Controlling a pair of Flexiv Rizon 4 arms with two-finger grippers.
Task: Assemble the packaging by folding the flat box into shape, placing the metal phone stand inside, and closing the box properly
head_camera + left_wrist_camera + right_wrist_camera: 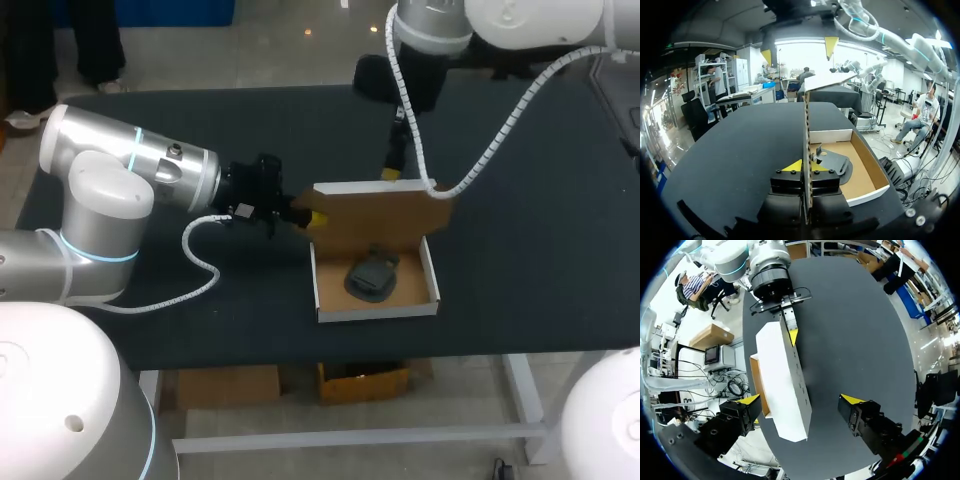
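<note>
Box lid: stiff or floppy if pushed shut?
Probably fairly stiff: the box lid stands upright and flat with the left pincer on one edge. Likely light, since its edge looks like thin card. It should fold down rather than buckle.

Both arms are glossy white and silver; the left arm (110,190) wears a pale blue ring (135,152), as does the bulkier right arm (440,25). White spiral-wrapped cables (500,130) trail to black housings (255,190) studded with small screws (816,173), ending in yellow-tipped jaws.

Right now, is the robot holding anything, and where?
Left jaws pinch the box lid at its side edge; right jaws, open, hold nothing.
</note>
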